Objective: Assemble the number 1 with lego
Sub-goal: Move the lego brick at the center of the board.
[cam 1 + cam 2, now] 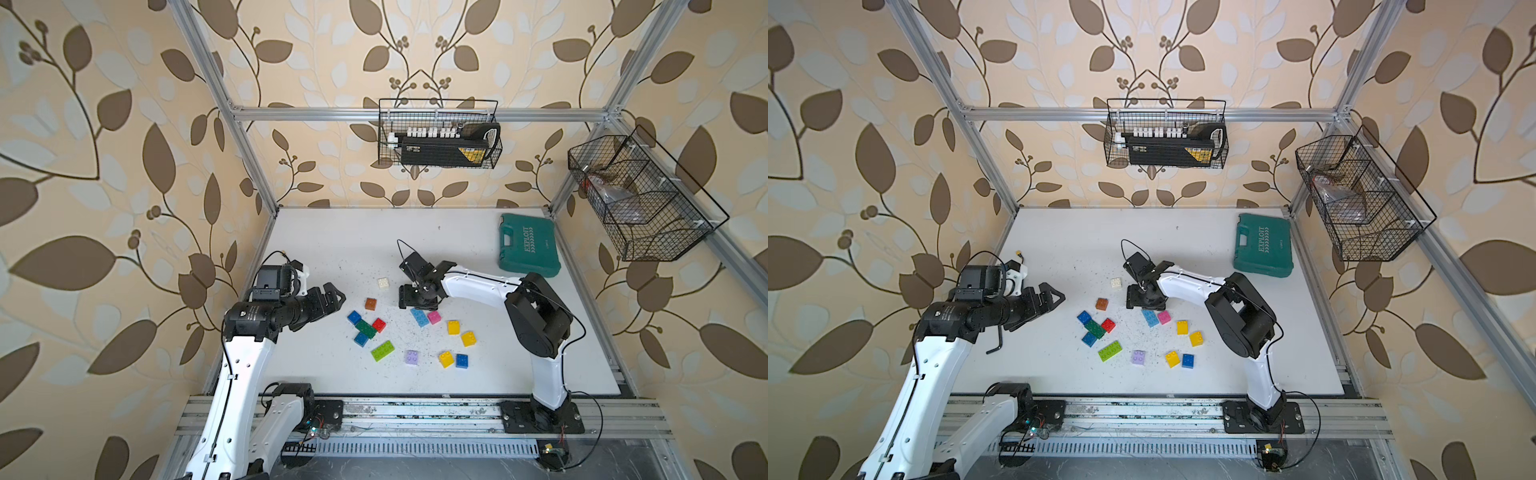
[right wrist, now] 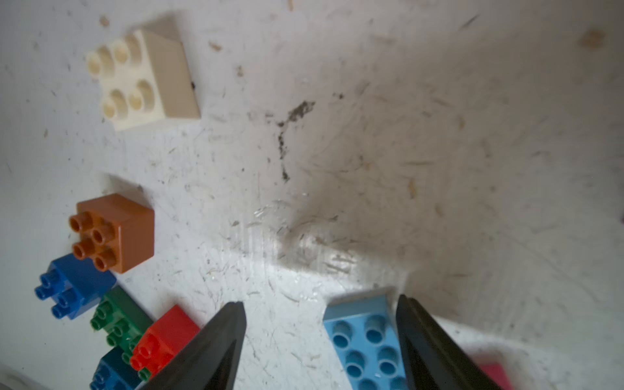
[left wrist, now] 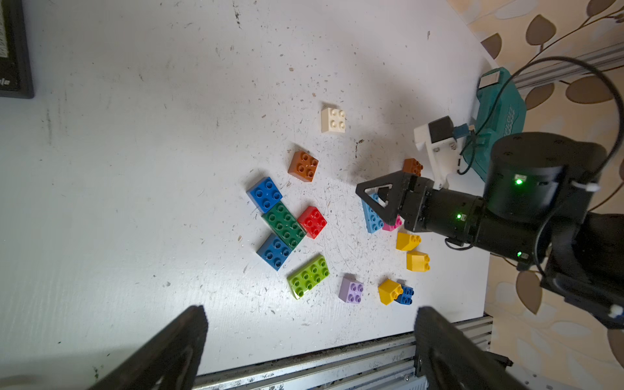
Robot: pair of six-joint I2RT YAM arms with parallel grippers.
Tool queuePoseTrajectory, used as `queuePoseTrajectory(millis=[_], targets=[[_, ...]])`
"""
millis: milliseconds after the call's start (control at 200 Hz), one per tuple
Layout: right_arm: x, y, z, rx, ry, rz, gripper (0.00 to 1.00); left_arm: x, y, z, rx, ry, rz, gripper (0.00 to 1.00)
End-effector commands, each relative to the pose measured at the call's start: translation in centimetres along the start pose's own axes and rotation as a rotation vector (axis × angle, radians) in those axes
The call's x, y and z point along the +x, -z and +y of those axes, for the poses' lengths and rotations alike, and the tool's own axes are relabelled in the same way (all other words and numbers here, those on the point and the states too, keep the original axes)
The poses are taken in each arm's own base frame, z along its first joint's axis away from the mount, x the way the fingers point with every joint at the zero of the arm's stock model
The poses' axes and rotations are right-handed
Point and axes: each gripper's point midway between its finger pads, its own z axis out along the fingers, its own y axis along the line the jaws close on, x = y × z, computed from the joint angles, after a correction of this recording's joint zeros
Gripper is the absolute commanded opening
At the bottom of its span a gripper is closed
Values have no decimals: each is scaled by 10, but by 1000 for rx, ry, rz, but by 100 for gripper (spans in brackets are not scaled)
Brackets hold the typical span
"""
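Loose lego bricks lie scattered mid-table. My right gripper (image 2: 320,302) points down, open, straddling one end of a long light-blue brick (image 2: 368,341) (image 1: 419,317). The brick lies close against one finger, with a wide gap to the other finger. A pink brick (image 1: 434,317) sits beside it. To the left are a white brick (image 1: 383,284), a brown brick (image 1: 370,304), a long dark-green brick (image 1: 365,328), a red brick (image 1: 378,324) and a long lime brick (image 1: 382,350). My left gripper (image 1: 338,300) (image 3: 310,310) hovers wide open and empty, left of the bricks.
Yellow bricks (image 1: 454,327), a lilac brick (image 1: 412,357) and a blue brick (image 1: 461,360) lie toward the front. A second brown brick (image 3: 412,166) sits behind my right gripper. A teal tool case (image 1: 528,245) lies at the back right. An allen key (image 1: 995,340) lies near the left arm.
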Motion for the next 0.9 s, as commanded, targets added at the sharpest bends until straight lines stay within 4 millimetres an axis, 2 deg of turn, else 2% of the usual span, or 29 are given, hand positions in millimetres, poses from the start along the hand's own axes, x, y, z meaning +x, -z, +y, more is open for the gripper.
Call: queuePoseTrajectory(millis=[0,210,390,490,605,725,795,895], targets=[[8,-5,23,-35,29,15,74,-1,2,-2,-1,-14,-9,99],[23,1,43,-55,62,15,73,-1,2,-2,-1,-14,-11,99],[31,8,41,-49,69,15,73,-1,3,-2,2,-16,-14,99],[27,24,39,-50,69,-15,72,-1,4,-2,3,-16,-15,99],[24,53,41,-65,76,-58,73,-1,4,-3,3,-18,-16,99],[36,68,41,-57,97,-46,73,-1,4,-3,4,-17,-18,99],[47,70,35,-17,117,-33,73,-1,4,-2,2,-17,-18,99],[63,74,16,44,87,-6,73,-1,5,-2,2,-18,-21,99]])
